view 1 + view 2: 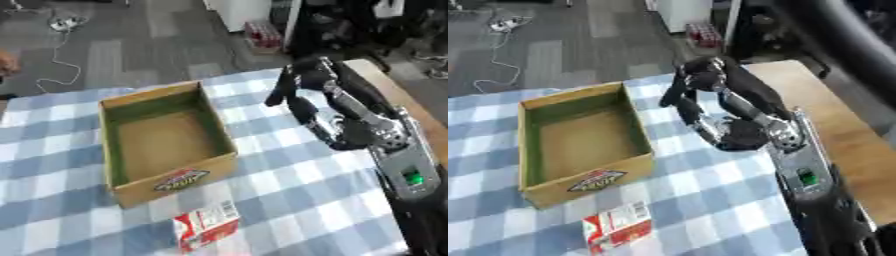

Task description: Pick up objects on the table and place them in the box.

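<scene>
It looks like an office or lab: grey carpet tiles (131, 45) cover the floor, a white cable (57, 60) trails from a power strip (63, 22), and a blue-checked tablecloth (289, 170) covers the work table

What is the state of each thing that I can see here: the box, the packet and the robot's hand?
Box: open at the top, upright on the checked cloth, nothing visible inside.
Red and white packet: lying flat on the cloth in front of the box, apart from it, untouched.
Right hand: raised beside the box's far right corner, fingers curled downward, holding nothing.
Left hand: not in view.
</scene>
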